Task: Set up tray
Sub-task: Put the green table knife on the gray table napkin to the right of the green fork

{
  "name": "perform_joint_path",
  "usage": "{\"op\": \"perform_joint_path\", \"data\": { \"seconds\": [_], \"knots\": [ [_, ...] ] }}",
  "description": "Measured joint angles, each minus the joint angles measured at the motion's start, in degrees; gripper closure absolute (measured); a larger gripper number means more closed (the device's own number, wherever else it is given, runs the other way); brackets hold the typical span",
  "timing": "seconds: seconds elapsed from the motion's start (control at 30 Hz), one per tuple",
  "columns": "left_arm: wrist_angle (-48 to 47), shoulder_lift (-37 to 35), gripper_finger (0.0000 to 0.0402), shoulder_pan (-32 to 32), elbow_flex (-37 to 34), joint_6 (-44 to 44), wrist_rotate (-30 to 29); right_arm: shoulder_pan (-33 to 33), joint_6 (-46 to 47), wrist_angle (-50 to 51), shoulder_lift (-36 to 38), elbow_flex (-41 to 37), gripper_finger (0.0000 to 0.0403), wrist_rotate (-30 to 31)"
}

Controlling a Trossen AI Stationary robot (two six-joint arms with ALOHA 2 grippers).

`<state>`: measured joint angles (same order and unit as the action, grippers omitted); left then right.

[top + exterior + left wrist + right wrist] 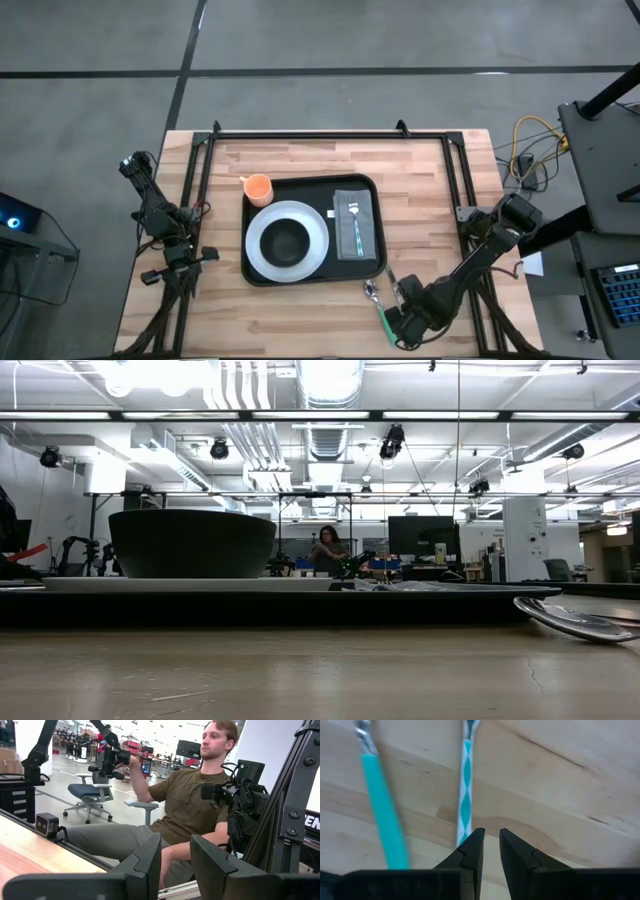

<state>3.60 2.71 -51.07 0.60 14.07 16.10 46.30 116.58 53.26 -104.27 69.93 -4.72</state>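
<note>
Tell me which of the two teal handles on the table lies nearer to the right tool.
The teal-and-white striped handle, which ends right beside the right tool; the plain teal handle lies farther aside.

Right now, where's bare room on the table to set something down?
Bare wood: the strip left of the tray, the band behind it, and the front left. The tray is crowded: plate with bowl, napkin, cup. Front right holds cutlery and the right gripper.

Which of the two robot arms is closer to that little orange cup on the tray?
The left. Its gripper waits off the tray's left side, nearer the orange cup. The right gripper is down at the table's near edge by the teal-handled cutlery, diagonally across the tray.
</note>
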Motion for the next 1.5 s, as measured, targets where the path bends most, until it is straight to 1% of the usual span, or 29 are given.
{"op": "perform_joint_path", "data": {
  "seconds": [0.1,0.3,0.53,1.03,1.3,1.5],
  "knots": [
    [0.0,0.0,0.0317,0.0,0.0,0.0,0.0,0.0,-0.2,0.0,-0.9,0.0,0.0349,-0.7],
    [0.0,0.0,0.0317,0.0,0.0,0.0,0.0,-0.5,0.7,-1.5,-1.4,0.0,0.0349,-0.4],
    [0.0,0.0,0.0317,0.0,0.0,0.0,0.0,-1.1,-1.1,-6.3,-1.5,0.0,0.0349,2.8],
    [0.0,0.0,0.0317,0.0,0.0,0.0,0.0,-2.2,-1.7,-6.1,-1.9,-0.3,0.0349,3.3],
    [0.0,0.0,0.0317,0.0,0.0,0.0,0.0,-2.5,-1.3,-6.8,-1.9,-2.5,0.0349,3.4],
    [0.0,0.0,0.0317,0.0,0.0,0.0,0.0,-2.5,-1.9,-12.4,-1.9,-5.6,0.0349,3.3]
  ]
}}
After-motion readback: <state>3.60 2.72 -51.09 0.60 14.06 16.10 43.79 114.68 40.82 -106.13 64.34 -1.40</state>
